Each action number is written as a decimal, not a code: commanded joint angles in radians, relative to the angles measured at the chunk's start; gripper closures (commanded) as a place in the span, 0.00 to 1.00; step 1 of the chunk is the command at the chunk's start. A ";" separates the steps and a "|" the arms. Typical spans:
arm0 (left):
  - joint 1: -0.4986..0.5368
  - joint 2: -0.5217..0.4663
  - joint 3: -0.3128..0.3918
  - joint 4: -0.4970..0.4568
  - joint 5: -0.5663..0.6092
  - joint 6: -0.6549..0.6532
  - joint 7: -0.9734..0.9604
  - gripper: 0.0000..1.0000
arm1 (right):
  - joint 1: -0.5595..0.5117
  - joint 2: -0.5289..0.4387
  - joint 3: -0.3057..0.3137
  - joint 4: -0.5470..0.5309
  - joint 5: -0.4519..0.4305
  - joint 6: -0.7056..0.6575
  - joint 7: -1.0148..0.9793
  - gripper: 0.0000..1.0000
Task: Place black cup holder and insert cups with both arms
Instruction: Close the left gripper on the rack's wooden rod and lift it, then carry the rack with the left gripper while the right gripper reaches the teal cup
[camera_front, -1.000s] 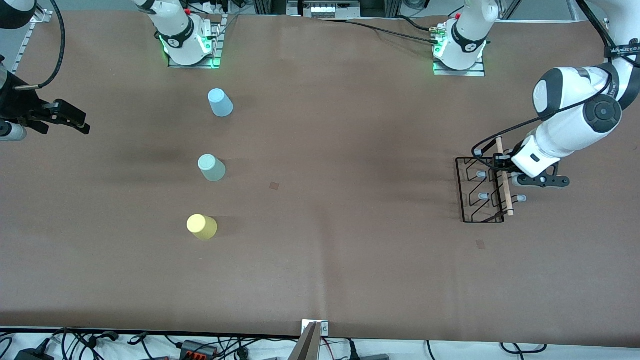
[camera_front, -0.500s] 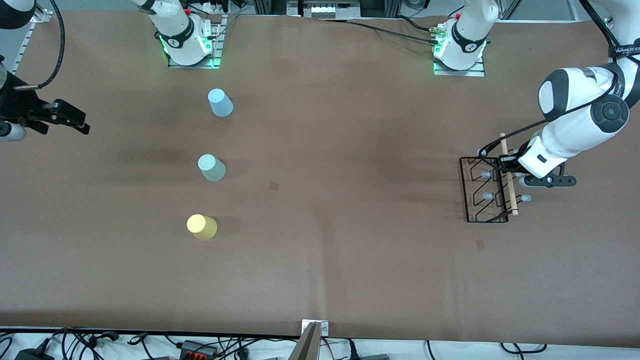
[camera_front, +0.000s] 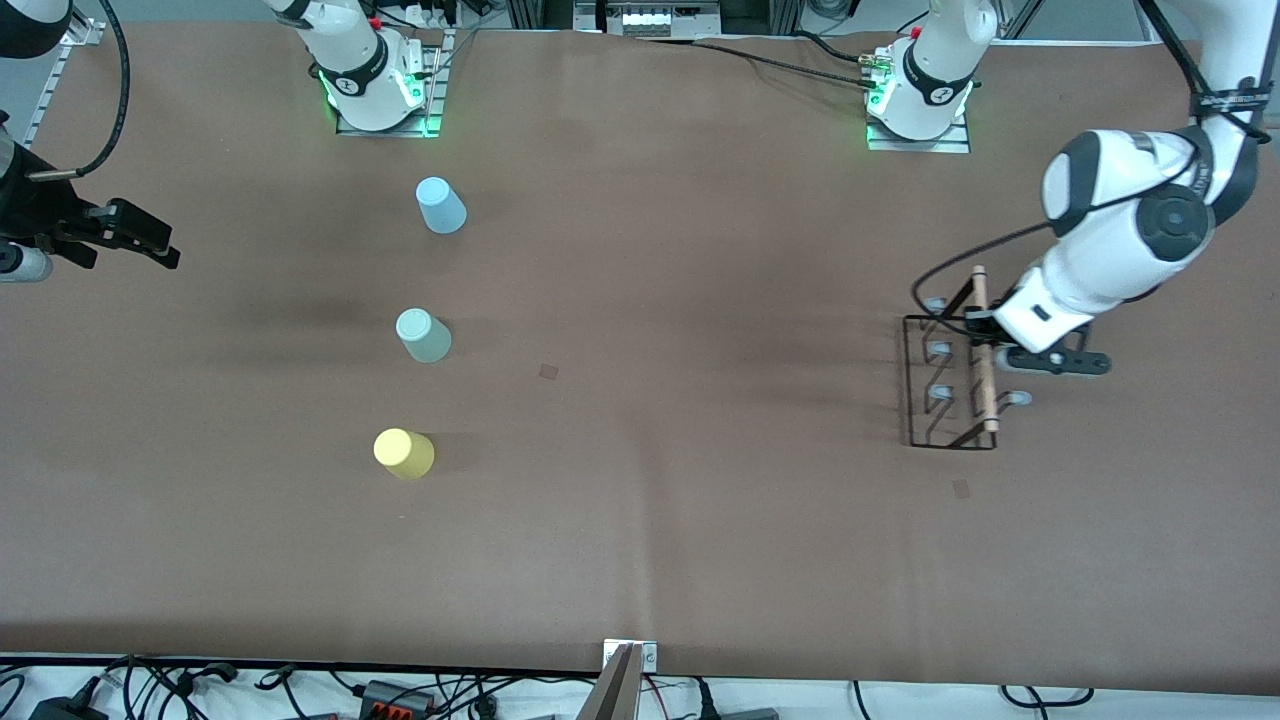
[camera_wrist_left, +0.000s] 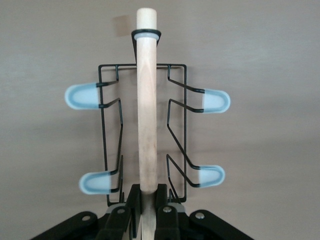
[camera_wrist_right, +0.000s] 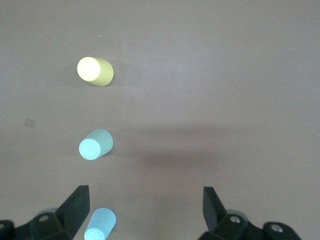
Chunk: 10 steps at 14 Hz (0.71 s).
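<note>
The black cup holder (camera_front: 945, 385) is at the left arm's end of the table, low at the surface; I cannot tell if it touches. My left gripper (camera_front: 985, 335) is shut on its wooden rod handle (camera_wrist_left: 146, 100), with its fingers (camera_wrist_left: 134, 200) on both sides of the rod. Pale blue prong tips (camera_wrist_left: 82, 96) stick out sideways. The light blue cup (camera_front: 440, 206), the mint-green cup (camera_front: 423, 336) and the yellow cup (camera_front: 404, 453) stand in a row toward the right arm's end. My right gripper (camera_front: 120, 235) is open and empty, over that end's edge. Its wrist view shows the yellow cup (camera_wrist_right: 95, 71), the mint cup (camera_wrist_right: 95, 144) and the blue cup (camera_wrist_right: 100, 225).
Two small dark patches mark the brown table cover, one mid-table (camera_front: 549, 371) and one nearer to the front camera than the holder (camera_front: 961, 488). The arm bases (camera_front: 380, 95) (camera_front: 920, 100) stand along the table's top edge. Cables and a metal bracket (camera_front: 630, 660) lie along the front edge.
My left gripper and the cup holder first shifted toward the left arm's end, then came back toward the middle of the table. The cups and my right arm have not moved.
</note>
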<state>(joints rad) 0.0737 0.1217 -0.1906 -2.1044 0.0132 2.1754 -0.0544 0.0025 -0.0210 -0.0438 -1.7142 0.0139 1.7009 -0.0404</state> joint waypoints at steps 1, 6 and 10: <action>-0.002 -0.007 -0.105 0.087 0.008 -0.074 -0.086 0.99 | 0.001 -0.014 -0.001 -0.005 -0.008 -0.009 -0.007 0.00; -0.018 0.134 -0.302 0.289 0.008 -0.169 -0.294 0.99 | 0.004 0.006 0.004 -0.005 0.000 -0.006 0.001 0.00; -0.162 0.234 -0.319 0.417 0.011 -0.169 -0.490 0.99 | 0.026 0.058 0.004 -0.005 -0.003 0.000 0.001 0.00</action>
<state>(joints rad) -0.0258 0.2809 -0.5032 -1.8048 0.0129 2.0440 -0.4486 0.0101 0.0093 -0.0393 -1.7182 0.0142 1.7009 -0.0404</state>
